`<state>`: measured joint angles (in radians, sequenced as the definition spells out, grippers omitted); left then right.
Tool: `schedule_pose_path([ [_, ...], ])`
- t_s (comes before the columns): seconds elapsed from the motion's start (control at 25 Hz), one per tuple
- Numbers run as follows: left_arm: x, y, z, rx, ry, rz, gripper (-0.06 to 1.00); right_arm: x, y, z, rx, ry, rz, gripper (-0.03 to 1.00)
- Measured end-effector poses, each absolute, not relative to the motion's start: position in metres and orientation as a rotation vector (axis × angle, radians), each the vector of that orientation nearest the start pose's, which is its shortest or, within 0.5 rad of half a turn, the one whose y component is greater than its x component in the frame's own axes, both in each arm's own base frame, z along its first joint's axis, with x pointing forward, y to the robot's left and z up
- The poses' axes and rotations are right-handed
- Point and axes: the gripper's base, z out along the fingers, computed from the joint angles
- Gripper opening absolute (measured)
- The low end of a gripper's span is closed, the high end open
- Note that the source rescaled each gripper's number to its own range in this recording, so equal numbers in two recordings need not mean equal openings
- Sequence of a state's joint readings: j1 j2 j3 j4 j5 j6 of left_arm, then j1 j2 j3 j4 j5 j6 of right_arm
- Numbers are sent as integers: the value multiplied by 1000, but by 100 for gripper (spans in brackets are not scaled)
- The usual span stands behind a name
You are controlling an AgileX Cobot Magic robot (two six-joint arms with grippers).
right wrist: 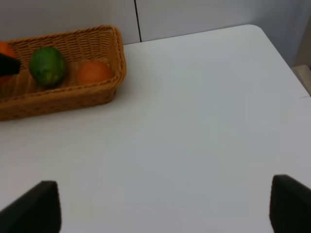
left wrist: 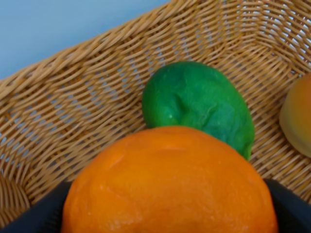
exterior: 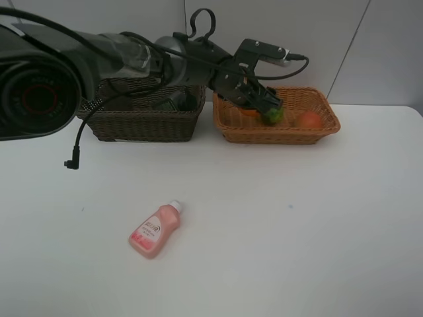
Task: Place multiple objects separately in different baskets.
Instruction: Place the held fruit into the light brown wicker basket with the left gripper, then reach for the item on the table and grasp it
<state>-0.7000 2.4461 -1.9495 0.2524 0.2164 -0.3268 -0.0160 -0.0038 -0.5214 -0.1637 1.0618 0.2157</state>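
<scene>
Orange (left wrist: 170,184) lies between the left hand's (left wrist: 167,208) spread fingers (left wrist: 34,218), inside tan basket (left wrist: 73,107).

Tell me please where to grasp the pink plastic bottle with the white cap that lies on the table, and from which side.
Grip the pink white-capped plastic bottle likely at mid-body, coming from straight above, jaws across its long axis: it lies flat, label up, both long sides free.

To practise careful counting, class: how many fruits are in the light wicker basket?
3: an orange at the left hand, a green fruit beside it, and a red-orange fruit towards the basket's right end. The arm may hide others.
</scene>
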Motion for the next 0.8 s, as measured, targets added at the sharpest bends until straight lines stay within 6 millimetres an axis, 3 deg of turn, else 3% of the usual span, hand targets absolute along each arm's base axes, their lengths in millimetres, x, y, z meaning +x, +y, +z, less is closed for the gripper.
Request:
schedule_pose_path([
  [0.24, 427, -353, 142, 646, 2121, -378, 99, -9, -13, 284, 242, 1996, -68, 87],
  [0.52, 426, -353, 143, 640, 2128, -381, 100, -9, -13, 284, 242, 1996, -68, 87],
  [0.8, 410, -342, 189, 619, 2262, -317, 100, -9, -13, 284, 242, 1996, -66, 87],
])
